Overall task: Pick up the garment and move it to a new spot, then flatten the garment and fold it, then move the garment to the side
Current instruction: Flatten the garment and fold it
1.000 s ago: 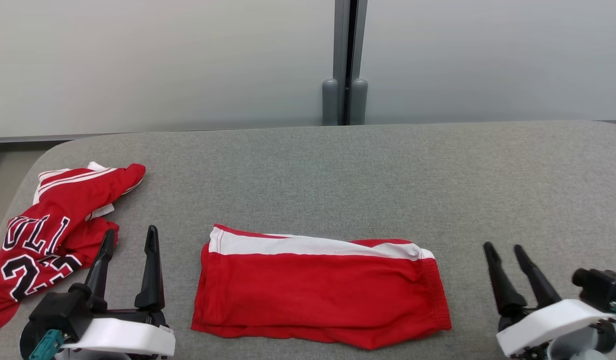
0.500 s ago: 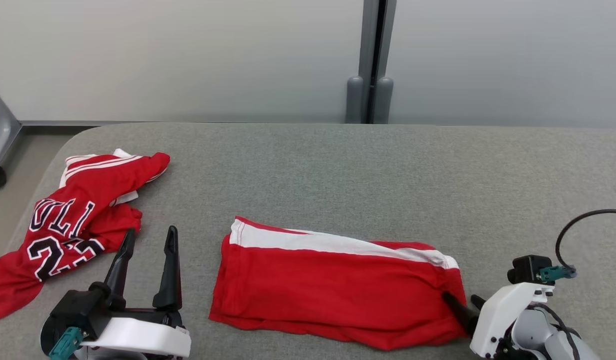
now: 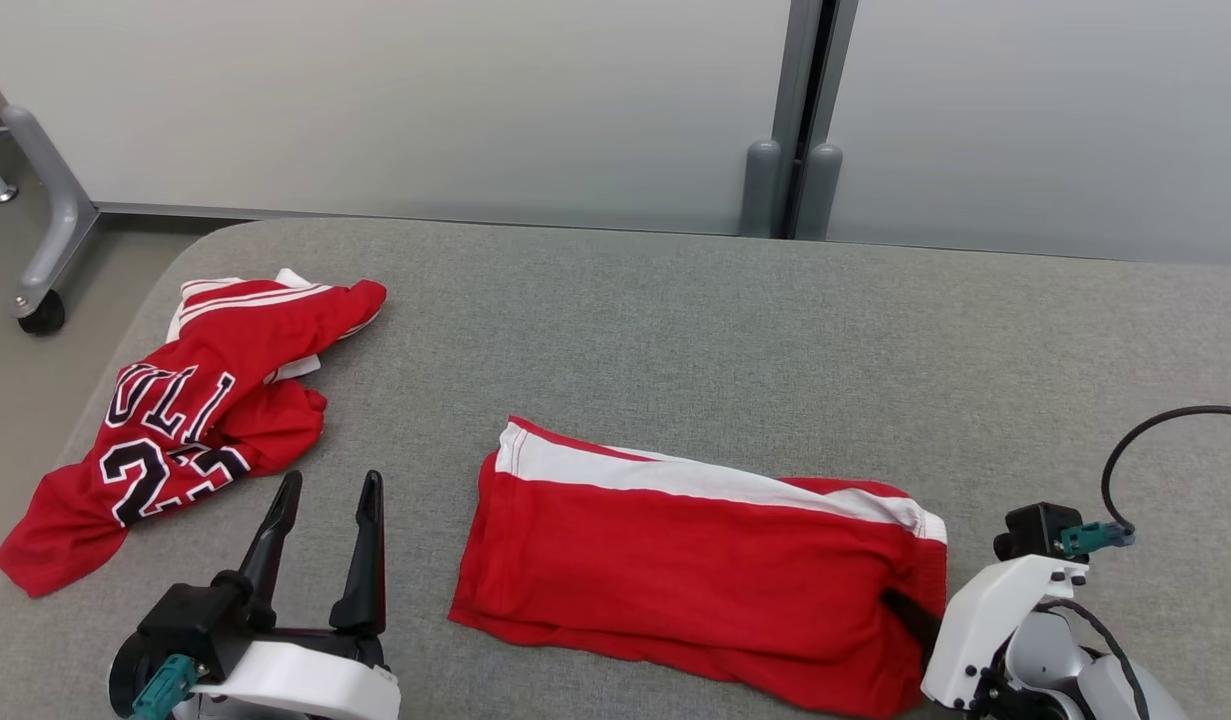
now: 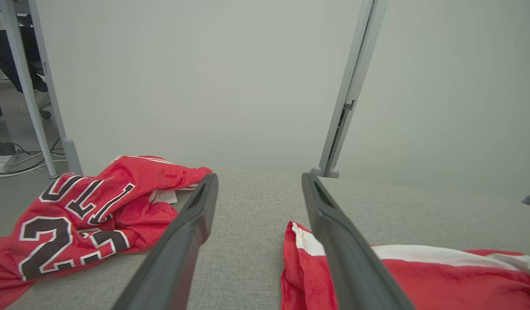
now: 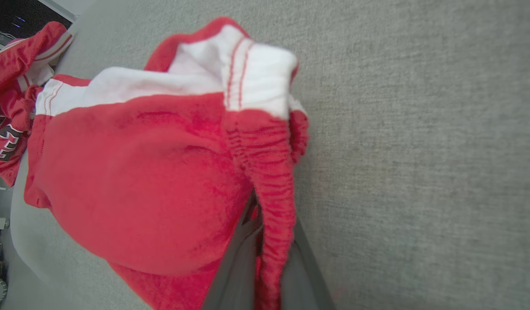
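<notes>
Grey table (image 3: 675, 330). Near centre: folded red-and-white shorts (image 3: 695, 570). Far left: crumpled red jersey (image 3: 185, 420). Near right: right gripper (image 5: 265, 258), pinched tight on shorts' right waistband edge. Near left: left gripper (image 3: 327, 490), spread wide, holding nothing, between jersey and shorts.

White wrist shells (image 3: 295, 685), black fingers (image 3: 365, 545)

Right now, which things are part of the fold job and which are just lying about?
Job: folded red shorts; right gripper, shut on their waistband end; left gripper, open, beside them.
Lying about: crumpled red jersey, at the left end of the grey table; wheeled frame leg on the floor.
</notes>
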Available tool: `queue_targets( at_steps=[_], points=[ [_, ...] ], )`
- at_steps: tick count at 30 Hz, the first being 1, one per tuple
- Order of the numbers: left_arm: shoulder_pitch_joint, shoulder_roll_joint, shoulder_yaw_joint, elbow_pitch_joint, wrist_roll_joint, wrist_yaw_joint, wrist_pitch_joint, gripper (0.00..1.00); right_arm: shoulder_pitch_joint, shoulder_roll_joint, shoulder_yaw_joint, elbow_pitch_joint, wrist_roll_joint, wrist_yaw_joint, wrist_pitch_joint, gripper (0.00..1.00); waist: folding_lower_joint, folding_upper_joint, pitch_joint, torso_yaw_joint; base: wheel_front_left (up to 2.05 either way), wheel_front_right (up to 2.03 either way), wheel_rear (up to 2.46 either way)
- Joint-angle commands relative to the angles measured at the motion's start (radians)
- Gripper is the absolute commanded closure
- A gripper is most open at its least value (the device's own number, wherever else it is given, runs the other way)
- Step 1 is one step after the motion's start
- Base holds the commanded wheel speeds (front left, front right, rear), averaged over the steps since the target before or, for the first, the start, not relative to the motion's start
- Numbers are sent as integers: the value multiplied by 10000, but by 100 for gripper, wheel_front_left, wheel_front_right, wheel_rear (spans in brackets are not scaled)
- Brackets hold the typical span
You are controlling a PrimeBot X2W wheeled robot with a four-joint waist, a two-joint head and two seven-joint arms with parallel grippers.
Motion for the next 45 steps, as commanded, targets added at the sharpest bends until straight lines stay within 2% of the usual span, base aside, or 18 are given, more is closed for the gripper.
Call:
queue_targets(
  at_steps=[1, 11, 16, 23, 30, 35, 45],
  points=[
    [-167, 42, 12, 45, 75, -21, 0, 0, 55, -113, -31, -81, 78, 20, -73, 100, 0, 0, -30, -72, 0, 0, 0],
    [-204, 131, -25, 127, 128, 59, 10, 0, -340, -944, -893, -488, 364, 20, -111, 100, 0, 0, -46, -792, 0, 0, 0],
    [-299, 112, -140, 103, 155, 28, 43, 0, -771, -1818, -1583, -191, -144, 19, 123, 100, 0, 0, 85, -1200, 0, 0, 0],
    [-473, 22, -247, 240, 95, -9, 21, 0, -1175, -2010, -2167, -718, 197, 20, 872, 100, 0, 0, 216, -1386, 0, 0, 0],
    [-612, -51, -296, 479, 40, -55, 10, 0, -1076, -1544, -2310, -1656, 1174, 20, 1629, 100, 0, 0, 257, -1162, 0, 0, 0],
    [-709, -164, -368, 690, 5, -104, 2, 0, -945, -777, -2286, -2142, 2000, 20, 2267, 100, 0, 0, 270, -759, 0, 0, 0],
    [-851, -396, -414, 1080, 44, -254, -9, 0, -793, 488, -2220, -1994, 2120, 21, 2325, 100, 0, 0, 341, 165, 0, 0, 0]
  ],
)
